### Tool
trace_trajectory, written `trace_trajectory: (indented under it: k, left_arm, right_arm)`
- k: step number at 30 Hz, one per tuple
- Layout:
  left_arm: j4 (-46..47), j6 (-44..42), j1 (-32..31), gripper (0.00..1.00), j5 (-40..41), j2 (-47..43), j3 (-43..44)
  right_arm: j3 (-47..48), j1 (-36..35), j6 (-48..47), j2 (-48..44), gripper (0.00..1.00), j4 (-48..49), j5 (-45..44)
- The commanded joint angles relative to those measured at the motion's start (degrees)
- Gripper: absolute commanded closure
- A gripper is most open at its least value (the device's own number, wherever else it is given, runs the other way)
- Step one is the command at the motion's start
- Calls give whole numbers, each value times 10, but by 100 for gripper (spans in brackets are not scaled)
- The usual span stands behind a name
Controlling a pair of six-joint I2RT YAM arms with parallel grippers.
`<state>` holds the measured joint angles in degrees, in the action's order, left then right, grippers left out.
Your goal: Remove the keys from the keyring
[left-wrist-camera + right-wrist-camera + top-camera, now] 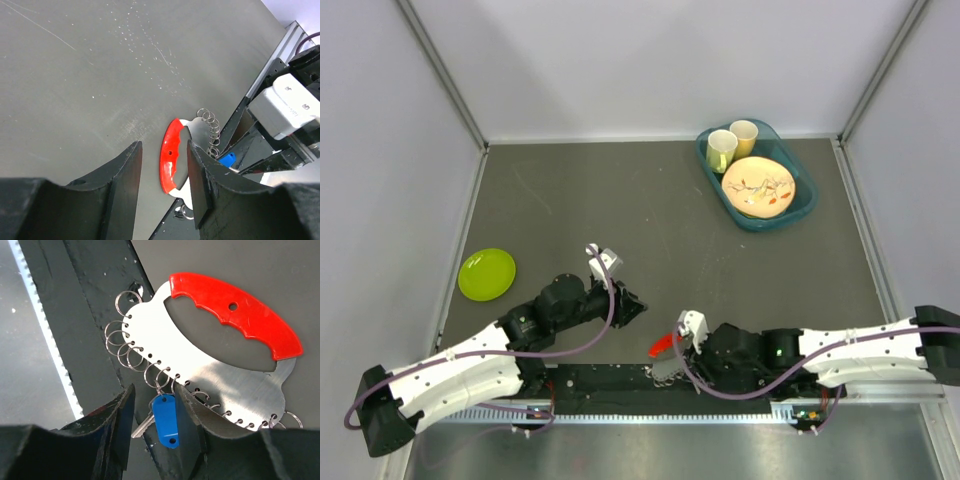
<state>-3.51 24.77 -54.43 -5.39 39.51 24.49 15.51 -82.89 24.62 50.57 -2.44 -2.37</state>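
Nearest us, at the near edge of the table (720, 230), the right gripper (156, 405) stood spread, its jaws either side of the blue key (166, 420) without clearly pinching it. The key hung from a ring (160, 386), one of a row threaded along the rim of a steel plate (220, 375) with a red handle (240, 315).

The key's long axis ran from the ring back toward the right wrist, with the blade edging out beside the blue head. We judged the key light and stiff, and its plastic head the surest hold. The ring was thin, springy wire, likely slippery and hard to pinch.

Just beyond, the left gripper (162, 165) was spread too, held in the air behind and to the left of the red handle, which arched away across the table. We saw only this one key.
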Motion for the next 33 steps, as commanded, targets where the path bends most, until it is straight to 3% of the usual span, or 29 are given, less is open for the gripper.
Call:
trace_trajectory:
  k: [1, 6, 13, 15, 23, 33]
  left_arm:
    - [15, 6, -1, 54, 13, -12, -3]
    - [13, 4, -1, 54, 14, -17, -1]
    - [10, 5, -1, 54, 20, -18, -2]
    - [11, 5, 0, 54, 20, -16, -1]
    - [17, 4, -1, 54, 17, -7, 1]
    - [9, 2, -1, 54, 16, -10, 8]
  right_arm:
    - [22, -9, -8, 37, 62, 36, 4]
    - [28, -10, -5, 59, 67, 36, 3]
    - [16, -9, -12, 21, 96, 46, 18]
    - [7, -10, -13, 0, 95, 57, 21]
    - [-2, -9, 3, 8, 73, 53, 21]
    - [34, -9, 10, 97, 73, 43, 49]
